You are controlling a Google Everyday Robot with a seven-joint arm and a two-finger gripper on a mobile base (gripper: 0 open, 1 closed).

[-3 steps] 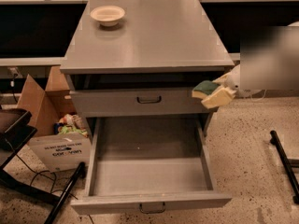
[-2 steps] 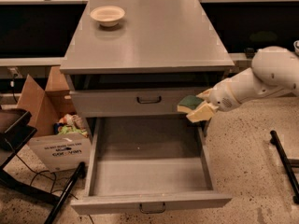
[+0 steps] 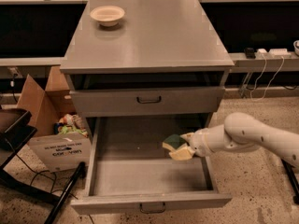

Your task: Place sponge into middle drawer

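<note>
The pincer (image 3: 183,149) is clamped on the sponge (image 3: 173,142), holding it above the right side of the open middle drawer (image 3: 135,177). Released this near the right wall, the sponge could catch the rim and tumble out; the arm (image 3: 243,134) might knock that wall.

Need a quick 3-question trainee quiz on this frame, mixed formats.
1. True or false: the two-finger gripper holds the yellow-and-green sponge over the open grey middle drawer.
2. Where is the cream round bowl? A) in the drawer B) on the grey cabinet top C) on the floor
3. Fill in: the white robot arm reaches in from the picture's ____ side.
Key: 1 true; 2 B; 3 right.
</note>
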